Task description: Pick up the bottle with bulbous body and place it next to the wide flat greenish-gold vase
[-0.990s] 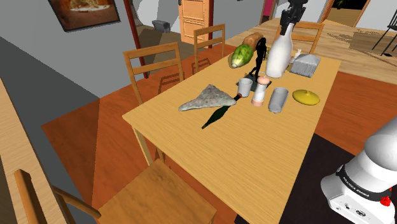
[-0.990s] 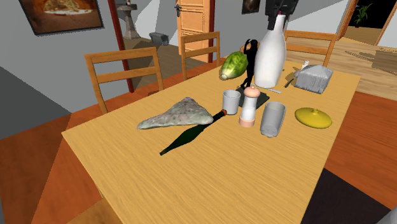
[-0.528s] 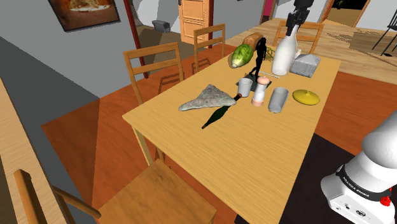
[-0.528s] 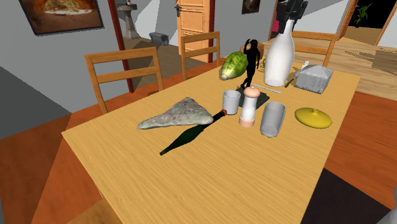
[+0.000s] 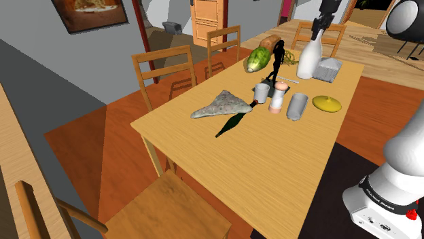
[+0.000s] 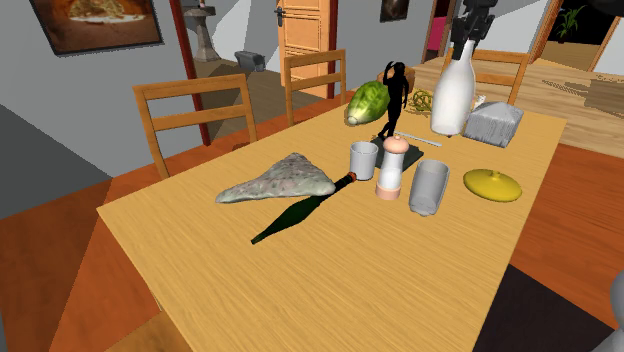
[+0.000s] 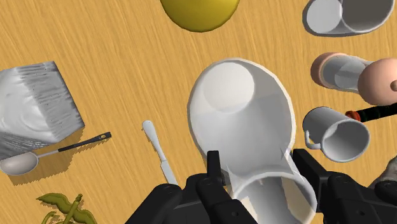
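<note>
White bottle [image 5: 308, 61], mustard-yellow vase [image 5: 327, 104]

Dark bottle [image 5: 233, 123] beside grey slab [image 5: 219, 105], perhaps stone, white mug [image 5: 261, 92], pinkish grinder [image 5: 276, 97], upright cup [image 5: 297, 106], grey box [image 5: 327, 68]

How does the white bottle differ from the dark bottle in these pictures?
Colour: the white bottle is plain white; the dark bottle is dark green.
Pose: the white bottle is upright, clasped at its neck by the end effector; the dark bottle lies on its side on the table.
Shape: the white bottle has a bulbous body; the dark bottle is slim.
Both have narrow necks.
</note>
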